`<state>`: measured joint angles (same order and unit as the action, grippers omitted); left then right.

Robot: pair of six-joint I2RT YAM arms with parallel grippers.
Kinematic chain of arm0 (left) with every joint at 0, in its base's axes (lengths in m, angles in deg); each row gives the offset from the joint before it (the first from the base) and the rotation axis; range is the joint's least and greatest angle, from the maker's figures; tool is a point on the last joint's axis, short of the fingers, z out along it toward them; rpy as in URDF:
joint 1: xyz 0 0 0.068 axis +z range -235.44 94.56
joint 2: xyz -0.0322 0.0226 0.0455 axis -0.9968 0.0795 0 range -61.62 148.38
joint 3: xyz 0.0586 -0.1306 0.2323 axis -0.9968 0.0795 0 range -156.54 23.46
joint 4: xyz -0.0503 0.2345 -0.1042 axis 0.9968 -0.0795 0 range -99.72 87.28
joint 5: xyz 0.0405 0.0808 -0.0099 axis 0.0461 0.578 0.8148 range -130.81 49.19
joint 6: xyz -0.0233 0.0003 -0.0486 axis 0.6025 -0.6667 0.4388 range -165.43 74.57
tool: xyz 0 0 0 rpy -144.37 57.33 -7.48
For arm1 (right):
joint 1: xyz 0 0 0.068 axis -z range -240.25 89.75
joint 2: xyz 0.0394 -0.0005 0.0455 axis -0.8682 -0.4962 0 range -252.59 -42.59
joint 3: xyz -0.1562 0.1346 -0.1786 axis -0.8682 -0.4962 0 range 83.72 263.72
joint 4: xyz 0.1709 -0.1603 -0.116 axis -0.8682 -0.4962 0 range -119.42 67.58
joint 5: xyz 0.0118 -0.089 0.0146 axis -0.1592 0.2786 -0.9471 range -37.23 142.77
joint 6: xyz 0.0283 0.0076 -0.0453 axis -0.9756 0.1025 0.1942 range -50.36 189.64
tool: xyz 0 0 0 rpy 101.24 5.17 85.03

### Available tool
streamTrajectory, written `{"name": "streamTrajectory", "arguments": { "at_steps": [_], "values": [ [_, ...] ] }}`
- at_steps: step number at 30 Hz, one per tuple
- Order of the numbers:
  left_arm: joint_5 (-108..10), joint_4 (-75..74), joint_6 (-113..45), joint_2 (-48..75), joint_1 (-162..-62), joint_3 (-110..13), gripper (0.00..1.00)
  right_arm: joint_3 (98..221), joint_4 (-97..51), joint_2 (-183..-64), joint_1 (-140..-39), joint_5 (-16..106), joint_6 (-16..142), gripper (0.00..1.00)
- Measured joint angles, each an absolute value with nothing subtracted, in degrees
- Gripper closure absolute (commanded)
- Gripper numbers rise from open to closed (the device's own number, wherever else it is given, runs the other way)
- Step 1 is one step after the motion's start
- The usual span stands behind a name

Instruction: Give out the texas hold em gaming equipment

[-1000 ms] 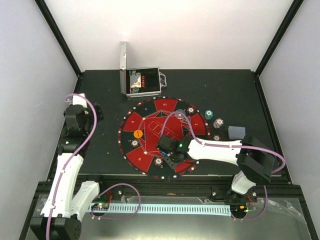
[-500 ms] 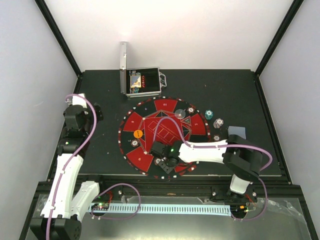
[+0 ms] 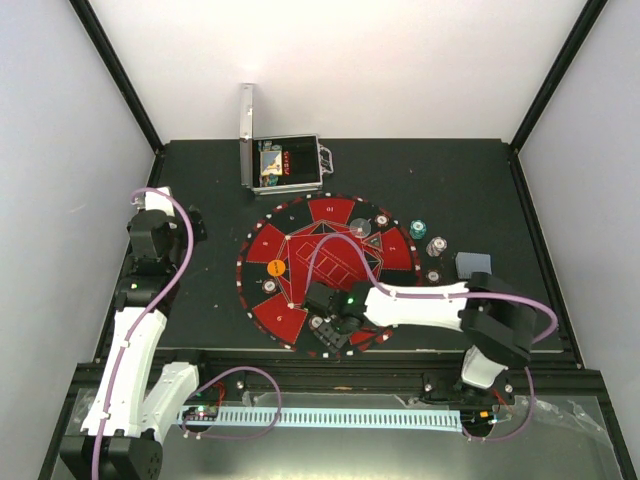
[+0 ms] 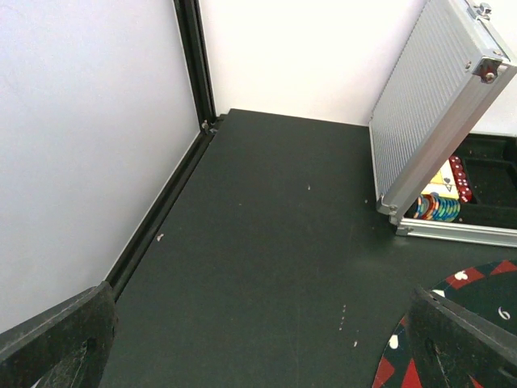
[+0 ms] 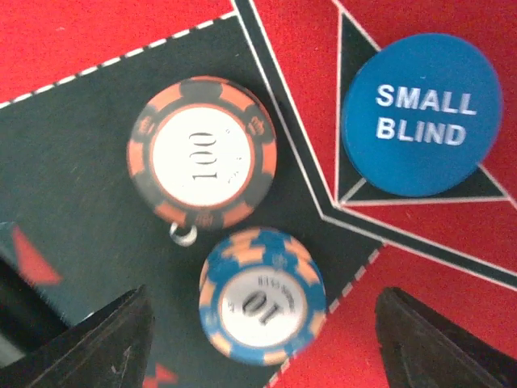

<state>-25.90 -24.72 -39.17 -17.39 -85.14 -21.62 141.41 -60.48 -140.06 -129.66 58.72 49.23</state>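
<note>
Bright even light, overexposed white walls (image 3: pixel 330 60), softly blurred close-up edges

A dark table boxed in by pale walls, seen from above.
The matt black table (image 3: pixel 430 180) fills the middle. A bright white back wall (image 3: pixel 340 60) rises behind it, pale grey side walls (image 3: pixel 50 200) stand left and right, and black posts (image 3: pixel 116 72) run up the two far corners. Light is even, strongest at the back.

The dark surface (image 3: pixel 200 200) is carrying an open silver case (image 3: pixel 285 165) at its far side, a round red-and-black mat (image 3: pixel 335 215) is lying in the middle, and just right of it a teal chip stack (image 3: pixel 418 229), a whitish chip stack (image 3: pixel 437 245) and a grey-blue card deck (image 3: pixel 472 263) are sitting near one another.
</note>
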Motion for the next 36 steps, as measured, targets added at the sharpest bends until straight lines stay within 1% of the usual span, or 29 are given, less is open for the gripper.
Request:
{"name": "streamTrajectory", "arguments": {
  "at_steps": [3,6,8,10,12,18,22,28,33,36],
  "values": [
    [-25.9,-24.7,-39.17,-17.39,-85.14,-21.62,0.01,140.65,-61.97,-135.03,-129.64,58.15,50.33,0.14],
    [-25.9,-24.72,-39.17,-17.39,-85.14,-21.64,0.01,140.71,-63.46,-128.5,-128.41,57.96,51.22,0.14],
    [-25.9,-24.72,-39.17,-17.39,-85.17,-21.62,0.01,141.37,-64.83,-124.91,-124.96,58.0,51.31,0.14],
    [-25.9,-24.72,-39.17,-17.39,-85.17,-21.64,0.01,142.46,-65.79,-122.9,-118.62,58.55,51.11,0.13],
    [-25.87,-24.72,-39.17,-17.39,-85.17,-21.62,0.01,143.23,-65.9,-122.0,-109.48,59.25,50.57,0.13],
    [-25.87,-24.72,-39.17,-17.39,-85.17,-21.62,0.01,142.4,-64.09,-123.71,-83.67,61.65,48.93,0.12],
    [-25.87,-24.72,-39.17,-17.39,-85.17,-21.64,0.01,141.74,-61.97,-127.64,-73.6,61.87,49.12,0.12],
    [-25.87,-24.72,-39.17,-17.39,-85.17,-21.62,0.01,144.25,-61.05,-135.88,-70.51,62.79,50.74,0.13],
    [-25.85,-24.7,-39.17,-17.39,-85.17,-21.64,0.01,147.03,-60.57,-139.29,-69.14,62.77,51.75,0.19],
    [-25.85,-24.72,-39.17,-17.39,-85.17,-21.62,0.01,147.51,-59.89,-140.8,-68.48,62.7,52.25,0.24]
  ]
}}
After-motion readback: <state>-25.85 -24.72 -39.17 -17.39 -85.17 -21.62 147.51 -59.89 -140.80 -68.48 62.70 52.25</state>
